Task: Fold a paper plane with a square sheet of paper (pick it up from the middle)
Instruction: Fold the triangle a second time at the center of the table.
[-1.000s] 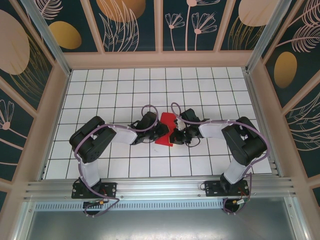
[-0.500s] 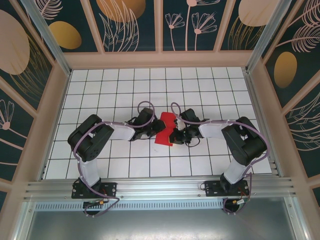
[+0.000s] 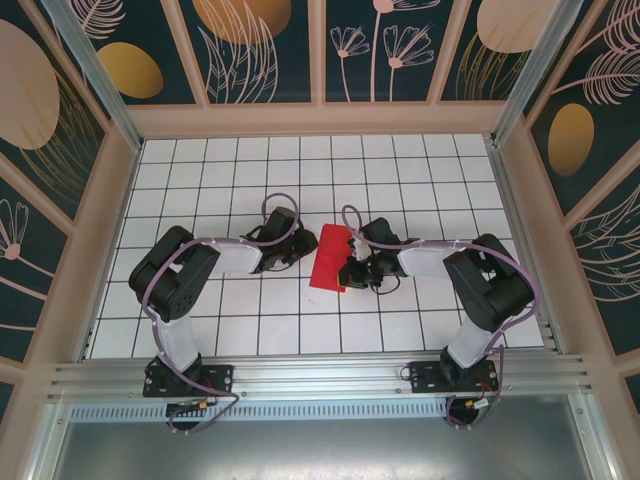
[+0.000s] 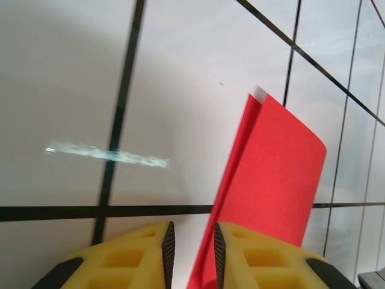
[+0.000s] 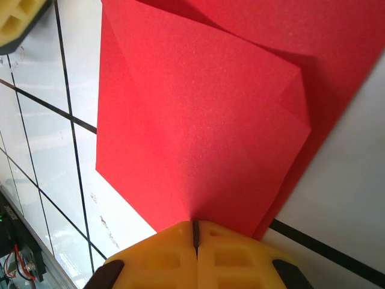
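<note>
Patterned wall panels point(image 3: 90, 60) of dark teal with leaf and flower shapes box in a white gridded counter point(image 3: 200, 170), and an aluminium rail point(image 3: 320, 375) runs along its near edge. Both black arms reach inward from that rail, the left arm point(image 3: 175, 285) and the right arm point(image 3: 480, 285), each with a lilac cable point(image 3: 285, 215) looped over it (the loops arch just above the wrists).

Between them, near the counter's middle, lies the red sheet of paper point(image 3: 328, 258), folded to a narrow oblong. In the right wrist view its layers overlap, with a diagonal crease and one folded-in corner point(image 5: 298, 99).

The right claw point(image 5: 194, 232) is pressed fully together on the near edge of the sheet, red paper running into the seam between its yellow fingers. The left claw point(image 4: 191, 247) sits just beside the sheet's left edge, its jaws parted by a narrow slit; the paper point(image 4: 277, 180) rises tilted ahead of it, and whether it touches the pads point(image 4: 169, 247) is unclear.
</note>
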Available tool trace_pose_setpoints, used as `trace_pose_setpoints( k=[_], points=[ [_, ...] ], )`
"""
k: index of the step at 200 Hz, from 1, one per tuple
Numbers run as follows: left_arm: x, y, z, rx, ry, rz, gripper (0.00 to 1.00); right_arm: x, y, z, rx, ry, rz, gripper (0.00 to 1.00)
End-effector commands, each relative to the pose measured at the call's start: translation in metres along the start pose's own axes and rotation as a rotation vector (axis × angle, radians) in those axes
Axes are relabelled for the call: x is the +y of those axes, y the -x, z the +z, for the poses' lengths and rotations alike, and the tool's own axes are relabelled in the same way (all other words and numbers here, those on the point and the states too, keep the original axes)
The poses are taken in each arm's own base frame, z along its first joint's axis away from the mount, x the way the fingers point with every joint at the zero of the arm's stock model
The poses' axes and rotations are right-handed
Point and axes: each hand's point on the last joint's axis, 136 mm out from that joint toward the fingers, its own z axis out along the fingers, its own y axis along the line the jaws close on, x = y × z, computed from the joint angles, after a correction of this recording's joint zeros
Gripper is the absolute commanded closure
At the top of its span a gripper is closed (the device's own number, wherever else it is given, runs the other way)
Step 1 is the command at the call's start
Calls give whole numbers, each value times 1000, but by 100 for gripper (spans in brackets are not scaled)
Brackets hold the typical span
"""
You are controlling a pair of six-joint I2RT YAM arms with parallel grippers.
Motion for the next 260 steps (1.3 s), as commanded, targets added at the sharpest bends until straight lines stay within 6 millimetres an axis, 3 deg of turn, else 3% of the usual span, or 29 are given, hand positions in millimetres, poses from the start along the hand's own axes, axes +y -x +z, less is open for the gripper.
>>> trace_pose_setpoints(
  k=[1,41,83,112,132,153,184,222,260],
  points=[
    [-16,8,-17,-13,-31,44,74,-35,-25,2,63,-134,51,94],
    [-51,-19,-30,84,-212,69,80,-28,-19,2,50,-110,40,94],
    [-61,-50,-12,188,-234,99,84,-19,-12,0,31,-81,25,94],
    [-51,-62,6,234,-200,84,85,-14,-7,-2,20,-69,14,94],
    [-32,-64,14,229,-136,73,86,-2,-1,-7,2,-35,1,93],
    [-16,-66,17,221,-82,68,87,16,10,-14,-30,2,-23,92],
    [-9,-70,16,225,-74,64,88,33,16,-9,-24,18,-57,90],
    [-7,-69,14,220,-66,69,88,12,14,6,6,-51,-22,90],
    [-2,-69,15,215,-44,74,88,-6,-9,8,47,-71,12,90]
  ],
)
